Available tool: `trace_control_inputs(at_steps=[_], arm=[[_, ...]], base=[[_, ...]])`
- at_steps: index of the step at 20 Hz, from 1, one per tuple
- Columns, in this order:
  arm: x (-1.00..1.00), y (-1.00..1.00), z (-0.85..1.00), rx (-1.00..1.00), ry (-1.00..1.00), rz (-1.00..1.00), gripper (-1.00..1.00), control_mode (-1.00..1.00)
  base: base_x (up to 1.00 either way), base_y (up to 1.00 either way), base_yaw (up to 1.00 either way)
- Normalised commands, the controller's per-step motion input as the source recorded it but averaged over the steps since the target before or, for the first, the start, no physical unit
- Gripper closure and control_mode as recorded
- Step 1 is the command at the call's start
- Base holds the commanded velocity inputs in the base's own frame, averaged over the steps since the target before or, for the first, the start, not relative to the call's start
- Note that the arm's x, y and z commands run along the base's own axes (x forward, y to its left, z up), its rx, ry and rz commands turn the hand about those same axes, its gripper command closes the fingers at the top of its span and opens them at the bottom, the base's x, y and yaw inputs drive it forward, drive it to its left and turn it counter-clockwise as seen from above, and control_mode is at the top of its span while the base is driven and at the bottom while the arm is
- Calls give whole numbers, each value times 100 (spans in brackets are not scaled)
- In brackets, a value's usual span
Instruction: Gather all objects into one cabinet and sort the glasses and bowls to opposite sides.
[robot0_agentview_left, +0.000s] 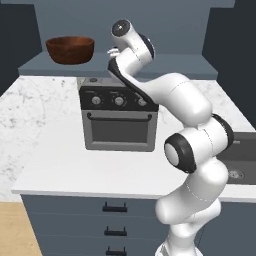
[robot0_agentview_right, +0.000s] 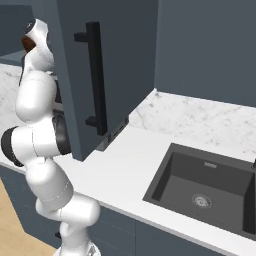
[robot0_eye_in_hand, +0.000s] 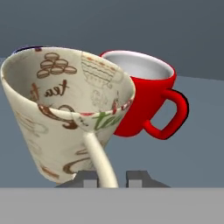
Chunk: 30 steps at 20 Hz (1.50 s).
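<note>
The pale beige tumbler (robot0_eye_in_hand: 65, 109), printed with brown tea motifs and flaring to a wide mouth, leans tilted in the hand view, its rim tipped toward the camera so the decorated inside shows; nothing can be seen in it. A pale handle-like strip runs from its rim down to the gap between the claw's two dark finger tips. Whether the claw (robot0_eye_in_hand: 113, 177) grips that strip or has let go cannot be told; the tips stand narrowly apart on either side of it.

Just behind the tumbler, overlapping its right edge, stands a glossy red mug (robot0_eye_in_hand: 144, 98) with a white inside, upright, its loop handle turned away from the tumbler. The white interior looks bare. Both sit on a flat blue-grey shelf surface.

In the left base view a wide dark-brown wooden bowl (robot0_agentview_left: 70, 49) rests on the blue-grey ledge above a small grey oven (robot0_agentview_left: 118, 120), well left of the arm's wrist. In the right base view a slate blue-grey cabinet door (robot0_agentview_right: 107, 70) with a long black bar handle (robot0_agentview_right: 96, 77) stands open beside the arm, near a dark sink (robot0_agentview_right: 205, 192).
</note>
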Motion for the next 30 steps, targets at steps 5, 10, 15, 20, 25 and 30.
trace_control_inputs(at_steps=[5, 10, 15, 20, 25, 30], arm=[[0, 0, -24, 0, -3, -6, -100, -100], [0, 0, -7, 0, -2, -5, -100, -100], [-2, 13, 38, 0, 0, 0, -100, -100], [-3, 48, 80, -3, 0, 4, -100, -100], [-34, 63, 35, 0, 2, 11, -100, -100], [-92, 32, 1, 0, 20, 5, -100, -100]], base=[[0, 0, 0], [0, 0, 0], [0, 0, 0], [0, 0, 0], [0, 0, 0], [0, 0, 0]])
